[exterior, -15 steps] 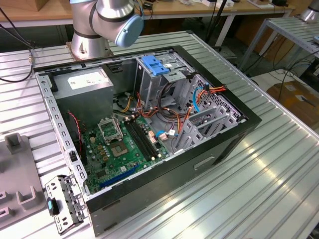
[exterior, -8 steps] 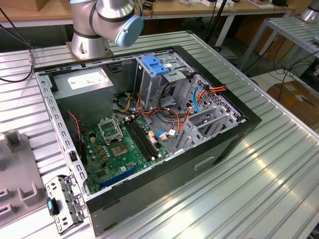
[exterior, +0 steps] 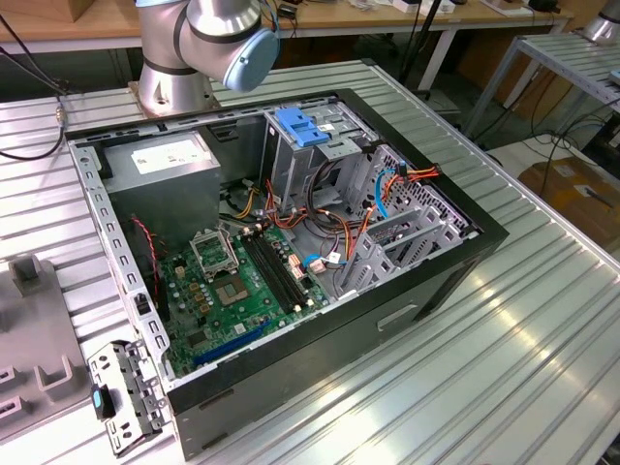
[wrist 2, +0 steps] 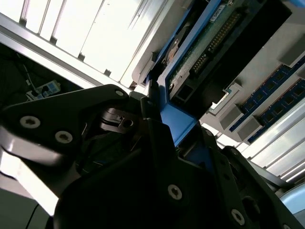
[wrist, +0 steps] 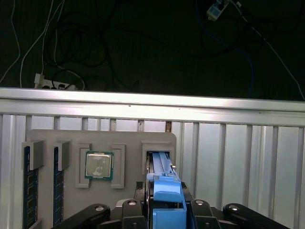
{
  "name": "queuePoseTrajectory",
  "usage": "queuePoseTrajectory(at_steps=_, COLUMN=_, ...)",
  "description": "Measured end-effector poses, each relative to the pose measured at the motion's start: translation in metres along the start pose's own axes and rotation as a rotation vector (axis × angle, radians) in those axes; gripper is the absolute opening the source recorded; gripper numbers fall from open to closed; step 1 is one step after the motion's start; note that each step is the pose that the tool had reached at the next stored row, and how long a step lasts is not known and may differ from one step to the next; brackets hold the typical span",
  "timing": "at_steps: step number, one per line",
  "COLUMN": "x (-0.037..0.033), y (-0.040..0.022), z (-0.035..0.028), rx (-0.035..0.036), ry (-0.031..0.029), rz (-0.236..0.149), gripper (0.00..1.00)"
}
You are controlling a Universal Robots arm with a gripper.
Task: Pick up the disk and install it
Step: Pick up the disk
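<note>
In both wrist views the disk (wrist: 167, 188) stands on edge between my fingers, its blue plastic side rail facing the first wrist camera. The second wrist view shows its green circuit-board face (wrist 2: 209, 43) and blue rail (wrist 2: 177, 121). My gripper (wrist: 167, 212) is shut on the disk, one black finger (wrist 2: 152, 119) pressed against the rail. The disk sits at a slot of the grey holder plate (wrist: 157, 143) on the ribbed aluminium table. In the exterior view the arm (exterior: 208, 39) rises out of frame behind the open computer case (exterior: 291, 242).
The holder plate also carries a processor chip (wrist: 99, 165) and memory sticks (wrist: 31, 191). Beyond the table's edge rail (wrist: 152, 107) lie cables on a dark floor. Inside the case are a drive cage with a blue latch (exterior: 305, 131), a power-supply box (exterior: 160, 160) and the motherboard (exterior: 242, 281).
</note>
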State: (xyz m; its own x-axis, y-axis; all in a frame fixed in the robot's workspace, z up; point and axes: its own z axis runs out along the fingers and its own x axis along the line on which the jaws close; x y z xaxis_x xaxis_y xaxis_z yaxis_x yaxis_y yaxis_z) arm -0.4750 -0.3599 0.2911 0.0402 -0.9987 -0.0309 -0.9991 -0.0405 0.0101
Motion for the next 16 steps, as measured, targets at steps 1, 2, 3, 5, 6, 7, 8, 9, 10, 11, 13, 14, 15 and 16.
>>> queuePoseTrajectory(at_steps=1, x=0.0, y=0.0, z=0.0, rx=0.0, ry=0.0, rz=0.0, gripper=0.37)
queuePoseTrajectory(at_steps=2, x=0.0, y=0.0, z=0.0, rx=-0.0001, ry=0.0, rz=0.0, gripper=0.37)
queuePoseTrajectory(at_steps=3, x=0.0, y=0.0, z=0.0, rx=0.0, ry=0.0, rz=0.001, gripper=0.37)
queuePoseTrajectory(at_steps=5, x=0.0, y=0.0, z=0.0001, rx=0.0013, ry=-0.0005, rz=0.04, gripper=0.37)
queuePoseTrajectory(at_steps=6, x=0.0, y=0.0, z=0.0, rx=0.0014, ry=-0.0005, rz=0.044, gripper=0.37)
queuePoseTrajectory(at_steps=7, x=0.0, y=0.0, z=0.0, rx=0.0014, ry=-0.0005, rz=0.045, gripper=0.37)
queuePoseTrajectory(at_steps=8, x=0.0, y=0.0, z=0.0001, rx=0.0016, ry=-0.0006, rz=0.052, gripper=0.37)
queuePoseTrajectory(at_steps=9, x=0.0, y=0.0, z=0.0001, rx=0.002, ry=-0.0007, rz=0.064, gripper=0.37)
queuePoseTrajectory(at_steps=10, x=0.0, y=0.0, z=0.0001, rx=0.0024, ry=-0.0008, rz=0.077, gripper=0.37)
queuePoseTrajectory(at_steps=11, x=0.0, y=0.0, z=0.0001, rx=0.0024, ry=-0.0008, rz=0.079, gripper=0.37)
queuePoseTrajectory(at_steps=13, x=0.0, y=0.0, z=0.0001, rx=0.0025, ry=-0.0008, rz=0.08, gripper=0.37)
queuePoseTrajectory(at_steps=14, x=0.0, y=0.0, z=0.0001, rx=0.0025, ry=-0.0008, rz=0.08, gripper=0.37)
queuePoseTrajectory(at_steps=15, x=0.0, y=0.0, z=0.0001, rx=0.0025, ry=-0.0009, rz=0.08, gripper=0.37)
queuePoseTrajectory(at_steps=16, x=0.0, y=0.0, z=0.0001, rx=0.0025, ry=-0.0008, rz=0.08, gripper=0.37)
